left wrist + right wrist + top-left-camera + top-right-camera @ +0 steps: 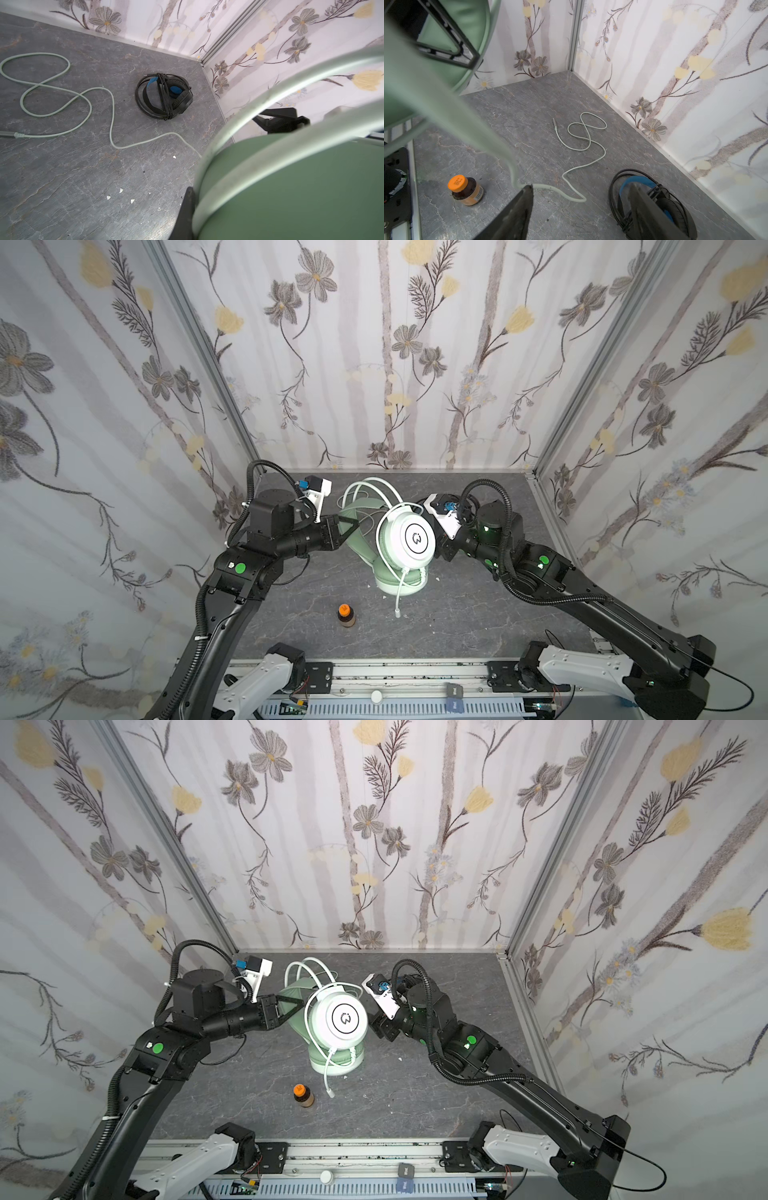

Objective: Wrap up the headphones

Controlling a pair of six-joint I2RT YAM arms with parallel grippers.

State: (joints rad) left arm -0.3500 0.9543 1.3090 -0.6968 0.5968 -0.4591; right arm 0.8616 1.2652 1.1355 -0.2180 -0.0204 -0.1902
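Observation:
The mint-green headphones (409, 539) (338, 1019) hang above the middle of the table, white ear cup facing up. My left gripper (353, 524) (296, 1006) is shut on their green headband (291, 187). Their white cable (583, 141) trails in an S across the table to its plug (554, 123). My right gripper (581, 207) is open with nothing between its fingers; the cable runs past one fingertip (528, 193). In the top left view its fingers are hidden behind the ear cup. The black headphones (164, 96) (652, 205), blue inside, lie with their cable wound round them near the right wall.
A small brown bottle with an orange cap (345, 616) (302, 1096) (467, 191) stands on the grey table, in front of the hanging headset. Flowered walls close the table at the back and both sides. A metal rail (415, 676) runs along the front edge.

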